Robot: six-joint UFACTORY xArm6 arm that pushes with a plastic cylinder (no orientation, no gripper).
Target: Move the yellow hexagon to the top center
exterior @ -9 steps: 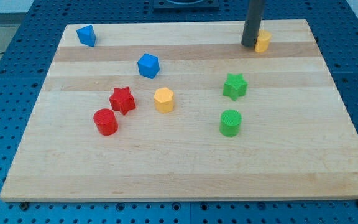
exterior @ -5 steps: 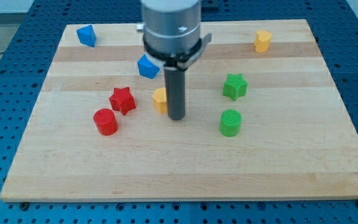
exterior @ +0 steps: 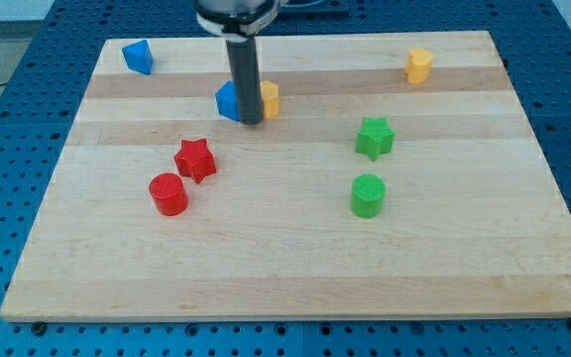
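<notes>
The yellow hexagon (exterior: 270,99) lies on the wooden board (exterior: 295,258) a little left of centre in the upper half, partly hidden by my rod. My tip (exterior: 251,121) rests against its lower left side, between it and a blue block (exterior: 227,101) that sits just to the rod's left. The rod hides the sides of both blocks that face each other, so I cannot tell whether they touch.
Another blue block (exterior: 138,57) sits at the top left. A second yellow block (exterior: 419,65) sits at the top right. A red star (exterior: 195,159) and red cylinder (exterior: 168,193) lie at left. A green star (exterior: 374,137) and green cylinder (exterior: 368,194) lie at right.
My tip went from the yellow block at top right down to the yellow hexagon, then pushed it up the board to beside the blue block.
</notes>
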